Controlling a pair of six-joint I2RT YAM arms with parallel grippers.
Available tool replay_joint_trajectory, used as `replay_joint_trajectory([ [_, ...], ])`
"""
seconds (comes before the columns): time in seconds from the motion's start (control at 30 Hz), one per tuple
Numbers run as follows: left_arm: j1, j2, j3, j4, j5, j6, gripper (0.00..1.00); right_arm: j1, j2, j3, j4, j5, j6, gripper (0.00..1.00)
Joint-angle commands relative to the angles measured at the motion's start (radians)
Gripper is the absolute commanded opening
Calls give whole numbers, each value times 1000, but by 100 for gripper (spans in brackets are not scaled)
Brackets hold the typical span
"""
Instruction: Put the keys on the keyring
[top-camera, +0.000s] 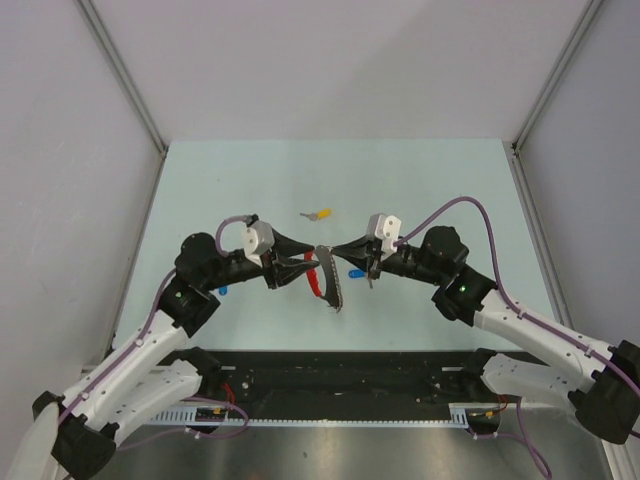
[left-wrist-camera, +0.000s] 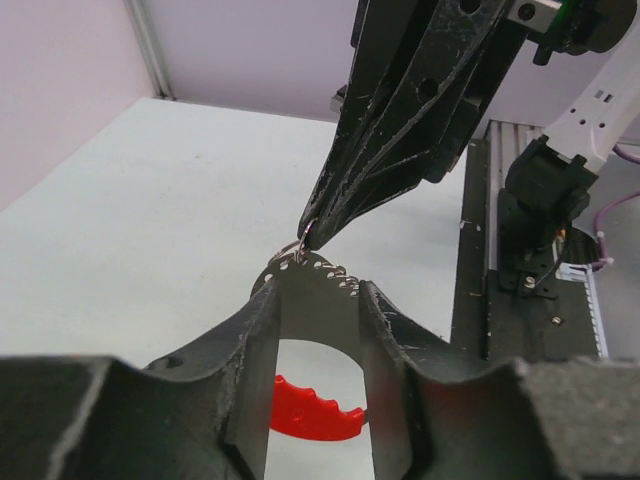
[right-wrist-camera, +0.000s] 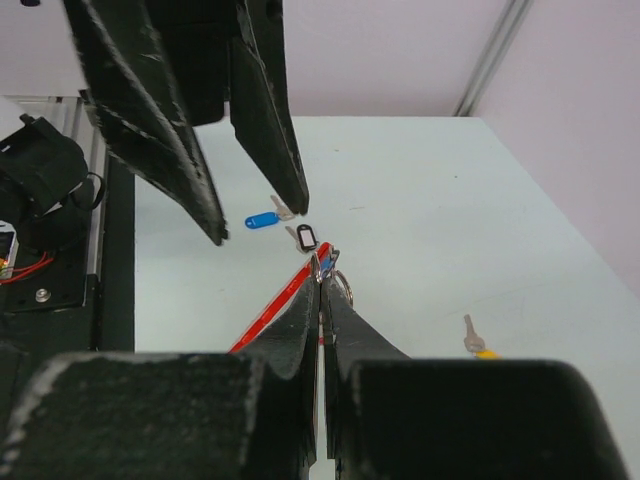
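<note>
The keyring hangs above the table between the two arms, with its metal ring (left-wrist-camera: 290, 250) pinched in my shut right gripper (left-wrist-camera: 310, 232). Its red tag (left-wrist-camera: 310, 410) and a grey curved piece edged with chain (left-wrist-camera: 315, 295) dangle below. My left gripper (left-wrist-camera: 318, 288) faces it with fingers apart; the grey piece sits at or just past their tips. The right wrist view shows nothing between the left fingers (right-wrist-camera: 190, 180). A small blue bit (right-wrist-camera: 326, 262) shows at the right gripper (right-wrist-camera: 322, 268). A yellow key (top-camera: 320, 213) and blue keys (top-camera: 222, 290) (top-camera: 355, 273) lie on the table.
A small black loop tag (right-wrist-camera: 305, 237) lies beside a blue key (right-wrist-camera: 262, 220) on the pale table (top-camera: 430, 190). The yellow key (right-wrist-camera: 475, 342) lies to the right in the right wrist view. Grey walls (top-camera: 60, 150) enclose the table; a black rail (top-camera: 340, 370) runs along its near edge.
</note>
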Motion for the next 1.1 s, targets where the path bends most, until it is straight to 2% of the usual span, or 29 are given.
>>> replay_joint_trajectory([
  [0.0,-5,43,51,56,72,58,38,-1,9,23,66,-39,34,0],
  [0.17,-4,83,63,11,75,97,35,-1,15,21,74,-42,39,0],
  [0.87,-4,135,59,54,116,75,31,10,49,23,101,-96,42,0],
  [1.07,-5,146,59,54,124,72,25,14,58,23,106,-102,43,0],
])
